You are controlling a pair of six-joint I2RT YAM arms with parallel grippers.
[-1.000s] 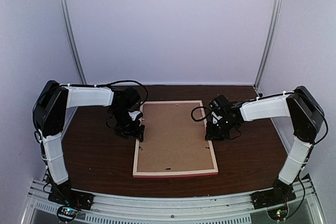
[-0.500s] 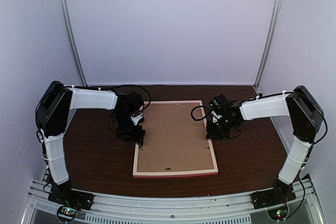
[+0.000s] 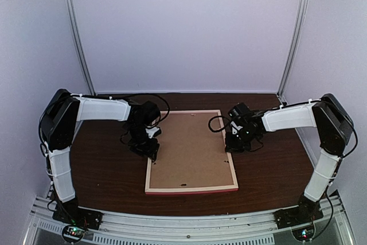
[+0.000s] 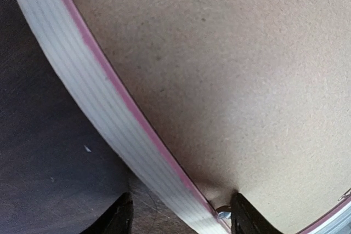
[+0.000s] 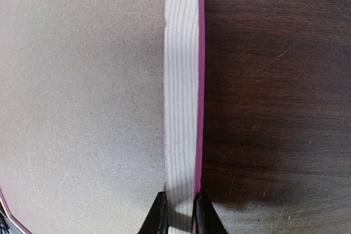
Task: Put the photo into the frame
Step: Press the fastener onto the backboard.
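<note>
Left arm has slid inward since the last frame: my left gripper [image 4: 184,218] now straddles the 9 o'clock rail of the frame [image 3: 192,188], jaws apart, not clamped. Right gripper [image 5: 180,212] pinches the 3 o'clock rail. The frame lies back-up mid-table [image 3: 103,170], backing board [image 3: 192,147] showing.

A plain brown fibreboard backing panel [image 3: 192,152] is lying flat mid-way across the dark brown wooden table [image 3: 103,170]. A grey metal upright [image 3: 77,32] is standing at each rear corner.
</note>
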